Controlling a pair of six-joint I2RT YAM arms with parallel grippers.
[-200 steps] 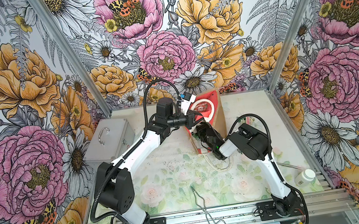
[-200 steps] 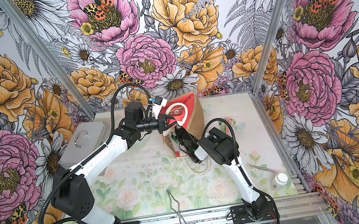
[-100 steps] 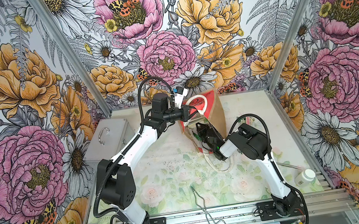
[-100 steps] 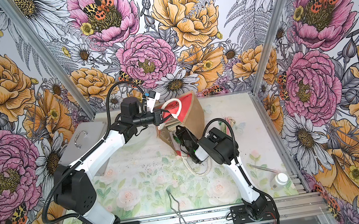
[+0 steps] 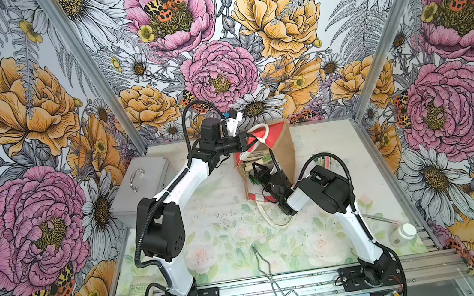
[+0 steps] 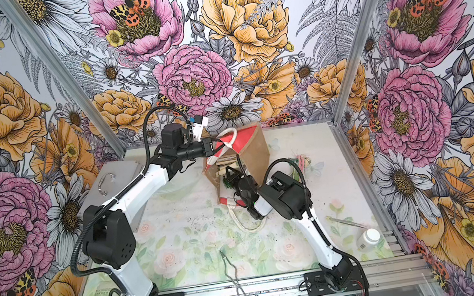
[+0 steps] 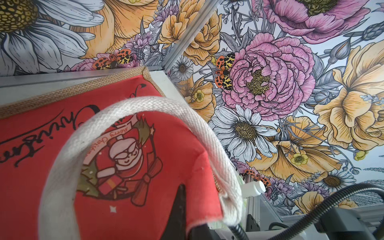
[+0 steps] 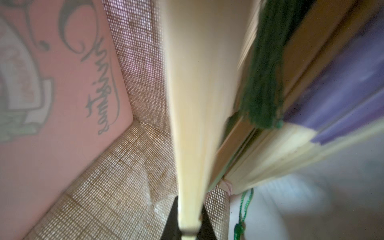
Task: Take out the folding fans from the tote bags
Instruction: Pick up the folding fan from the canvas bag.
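**Right gripper (image 8: 188, 226) clamped on a pale wooden folding fan (image 8: 193, 104) inside the tipped jute tote bag (image 5: 284, 154)**

Black fingers (image 8: 171, 226) of the right gripper press both faces of the fan's narrow end. In both top views the gripper (image 5: 259, 172) (image 6: 230, 177) sits in the bag's mouth. The held fan is closed: one slim cream slat that widens away from the grip.

Next to it inside the bag lie more closed fans (image 8: 270, 162), tan and cream slats stacked edge on. One has what looks like a violet leaf, though that part is blurred. A dark green tassel (image 8: 261, 83) drapes over them.

The bag is tan jute with a red printed panel (image 7: 62, 166) and white rope handles (image 7: 145, 108). It lies tipped on the floral table (image 5: 208, 222) with its mouth turned towards the arms. The left gripper (image 5: 247, 142) is closed on its upper rim beside one handle, and that side is raised. A few more slim fans (image 5: 324, 161), green and pink, lie on the table just beyond the bag, behind the right arm.
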